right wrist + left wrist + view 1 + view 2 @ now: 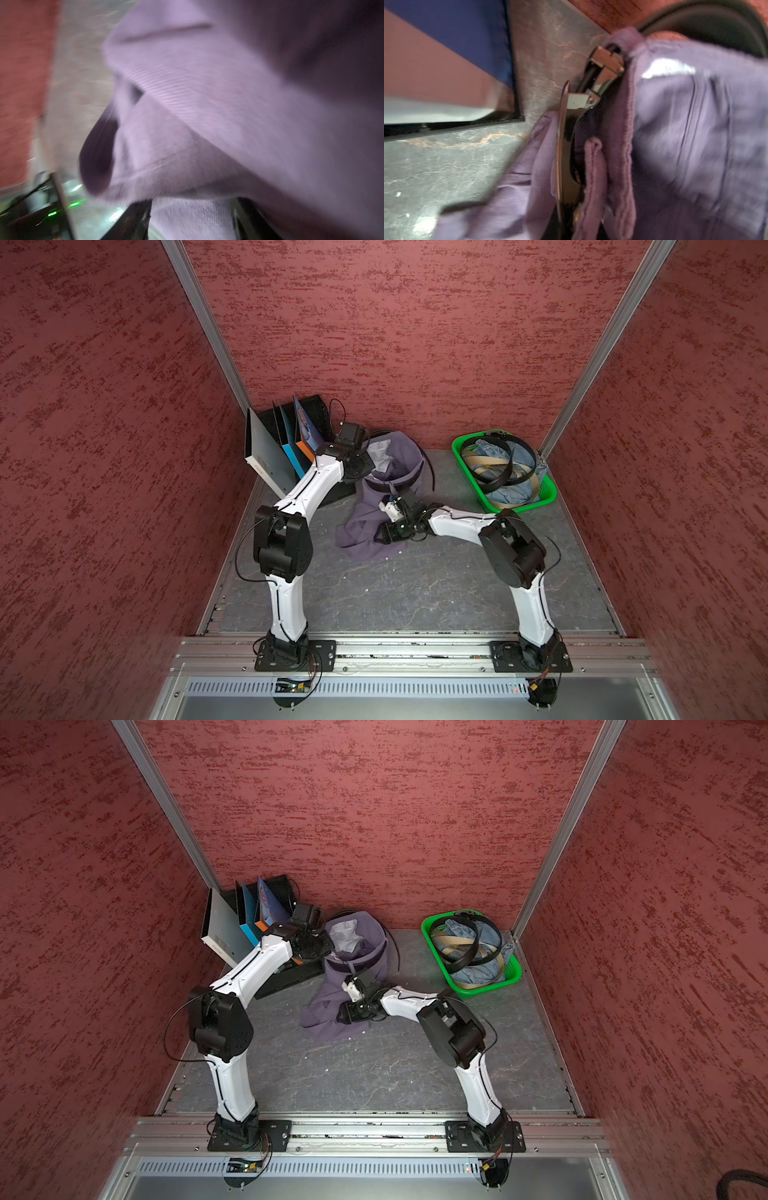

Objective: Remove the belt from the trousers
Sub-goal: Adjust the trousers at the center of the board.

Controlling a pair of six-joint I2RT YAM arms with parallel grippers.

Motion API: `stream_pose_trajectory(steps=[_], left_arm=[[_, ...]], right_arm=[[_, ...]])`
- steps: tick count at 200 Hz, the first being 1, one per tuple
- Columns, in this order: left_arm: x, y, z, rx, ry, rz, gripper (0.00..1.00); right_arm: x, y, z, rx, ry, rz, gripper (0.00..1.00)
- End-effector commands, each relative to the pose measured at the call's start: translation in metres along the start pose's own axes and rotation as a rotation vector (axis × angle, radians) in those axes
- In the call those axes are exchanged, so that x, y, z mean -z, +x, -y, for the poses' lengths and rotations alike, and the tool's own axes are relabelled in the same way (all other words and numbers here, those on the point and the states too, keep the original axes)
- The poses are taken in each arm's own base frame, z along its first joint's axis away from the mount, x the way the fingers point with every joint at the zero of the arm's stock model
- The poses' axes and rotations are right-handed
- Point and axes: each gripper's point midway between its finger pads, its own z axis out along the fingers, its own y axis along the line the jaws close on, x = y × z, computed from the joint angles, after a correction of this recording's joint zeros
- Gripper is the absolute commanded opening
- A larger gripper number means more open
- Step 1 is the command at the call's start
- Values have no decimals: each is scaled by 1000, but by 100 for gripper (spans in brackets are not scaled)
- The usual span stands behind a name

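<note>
Right wrist view: my right gripper (191, 220) has its jaws apart with trousers (207, 104) cloth filling the gap; gripped or loose, I cannot tell. In a top view my left gripper (362, 466), closed tight, meets the raised waistband, which the belt (405, 483) circles.

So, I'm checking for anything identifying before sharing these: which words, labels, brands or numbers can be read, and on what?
No text is readable in any view.
grey folder: small marking on its pale spine, too small to read.
blue and orange book: cover print, no words legible.
trousers, belt, green basket: no lettering seen.
</note>
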Motion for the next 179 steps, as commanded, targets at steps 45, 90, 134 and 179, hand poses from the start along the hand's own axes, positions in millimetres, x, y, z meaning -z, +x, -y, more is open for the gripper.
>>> stream_pose_trajectory(steps=[45, 90, 134, 179], left_arm=[[-9, 51, 50, -114, 74, -82, 0], [32, 106, 70, -192, 124, -115, 0], [45, 149, 48, -171, 105, -173, 0], [-14, 197, -4, 8, 59, -295, 0]], right_arm=[[115, 17, 144, -131, 648, 82, 63], [162, 6, 117, -117, 612, 169, 65], [213, 18, -4, -53, -9, 341, 68], [204, 50, -9, -69, -13, 167, 66]])
